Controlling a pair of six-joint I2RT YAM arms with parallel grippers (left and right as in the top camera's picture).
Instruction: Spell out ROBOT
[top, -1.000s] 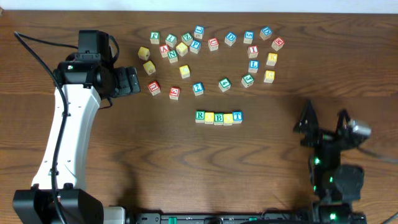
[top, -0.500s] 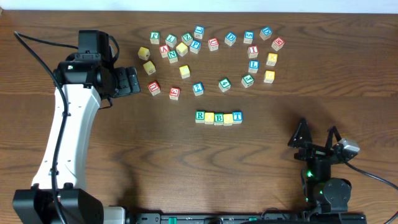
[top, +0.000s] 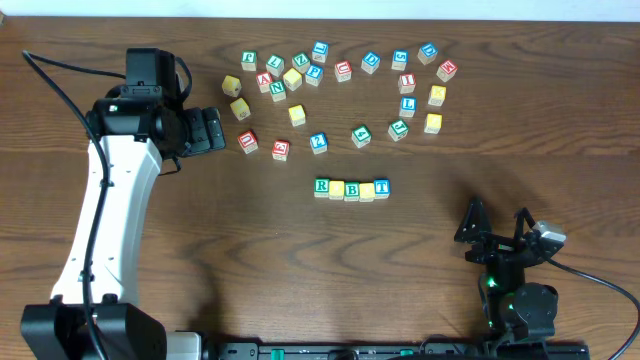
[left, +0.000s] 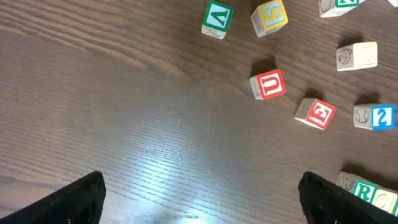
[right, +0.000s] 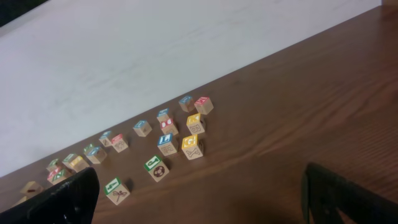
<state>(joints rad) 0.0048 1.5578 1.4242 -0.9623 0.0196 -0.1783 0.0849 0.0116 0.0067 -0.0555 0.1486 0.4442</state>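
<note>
Five ROBOT cubes (top: 351, 188) edge-to-edge on table (top: 250, 260)

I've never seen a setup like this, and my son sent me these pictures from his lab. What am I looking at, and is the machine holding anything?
These are two robot arms at a wooden table. The top-down picture comes from a camera fixed above the table. In it, the big white left arm stretches along one side, and the small dark right arm sits low on the other.

The other two pictures come from a camera on each wrist. The dark shapes in their lower corners are that arm's own jaws.

In the middle of the table lies a row of five cubes showing R, yellow, B, yellow, T. That is the word ROBOT, with yellow faces up where the Os belong. Beyond the row, other letter cubes lie scattered. Both pairs of jaws stand open and hold nothing.
</note>
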